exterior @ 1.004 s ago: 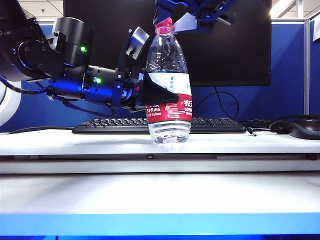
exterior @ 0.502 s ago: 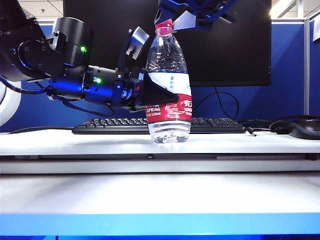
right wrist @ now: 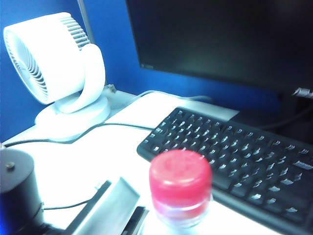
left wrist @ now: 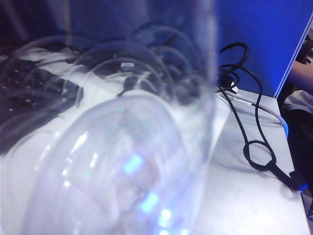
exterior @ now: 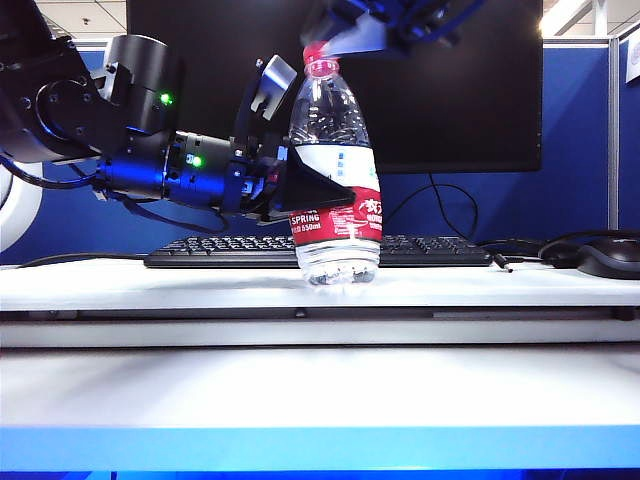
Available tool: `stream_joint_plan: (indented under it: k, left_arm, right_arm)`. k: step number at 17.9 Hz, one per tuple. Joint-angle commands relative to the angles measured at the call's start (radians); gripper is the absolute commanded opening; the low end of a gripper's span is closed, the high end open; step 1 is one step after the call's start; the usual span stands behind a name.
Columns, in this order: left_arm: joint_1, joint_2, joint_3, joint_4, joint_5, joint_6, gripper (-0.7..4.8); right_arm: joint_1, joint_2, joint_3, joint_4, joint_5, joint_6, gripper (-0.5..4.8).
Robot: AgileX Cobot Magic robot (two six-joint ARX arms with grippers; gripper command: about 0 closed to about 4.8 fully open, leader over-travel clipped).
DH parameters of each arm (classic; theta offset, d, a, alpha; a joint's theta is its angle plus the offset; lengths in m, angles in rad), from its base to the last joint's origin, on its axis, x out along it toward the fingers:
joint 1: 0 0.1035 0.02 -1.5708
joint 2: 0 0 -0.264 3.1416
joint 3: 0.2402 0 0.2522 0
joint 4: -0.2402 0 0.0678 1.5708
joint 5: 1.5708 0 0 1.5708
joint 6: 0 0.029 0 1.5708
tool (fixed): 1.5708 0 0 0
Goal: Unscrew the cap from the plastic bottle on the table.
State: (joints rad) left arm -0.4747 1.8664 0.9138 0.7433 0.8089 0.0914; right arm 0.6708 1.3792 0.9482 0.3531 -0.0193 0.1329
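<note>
The clear plastic bottle (exterior: 335,180) with a red-and-white label stands on the white table (exterior: 320,290), leaning slightly to the left at its top. My left gripper (exterior: 305,190) reaches in from the left and is part open against the bottle at the label; in the left wrist view the bottle (left wrist: 122,161) is a blur that hides the fingers. The red-pink cap (exterior: 318,52) (right wrist: 181,178) sits on the neck. My right gripper (exterior: 362,28) hovers blurred just above and right of it. A grey plate on my left arm stands close beside the cap, a small gap apart.
A black keyboard (exterior: 250,250) and a dark monitor (exterior: 450,90) stand behind the bottle. A mouse (exterior: 610,258) with cables lies at the right. A white desk fan (right wrist: 58,73) stands at the far side. A looped black cable (left wrist: 259,156) lies on the table.
The bottle's top and cap have tipped a little to the left. The right gripper has shifted and turned above the cap and is now blurred. The left gripper has kept still.
</note>
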Motion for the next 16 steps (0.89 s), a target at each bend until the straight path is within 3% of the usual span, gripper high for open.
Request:
stream_joint_plan:
  k: [1, 5, 9, 12, 16]
  left_arm:
    - [-0.003, 0.005, -0.005, -0.025, 0.006, 0.007, 0.86]
    - [-0.003, 0.005, -0.005, -0.016, 0.007, 0.005, -0.03]
    - [-0.003, 0.005, -0.005, -0.004, 0.026, 0.005, -0.03]
    - [-0.003, 0.005, -0.005, -0.003, 0.026, 0.005, -0.03]
    - [-0.003, 0.005, -0.005, -0.001, 0.052, 0.005, -0.03]
  right_arm:
    - [-0.003, -0.038, 0.003, 0.008, 0.076, -0.035, 2.74]
    - [-0.003, -0.039, 0.003, -0.022, 0.089, -0.033, 2.75]
    - [-0.002, -0.038, 0.003, -0.015, 0.082, -0.025, 2.75]
    - [-0.001, -0.038, 0.003, -0.011, 0.066, -0.015, 3.28]
    - [0.0, -0.025, 0.003, -0.005, 0.039, 0.016, 3.28]
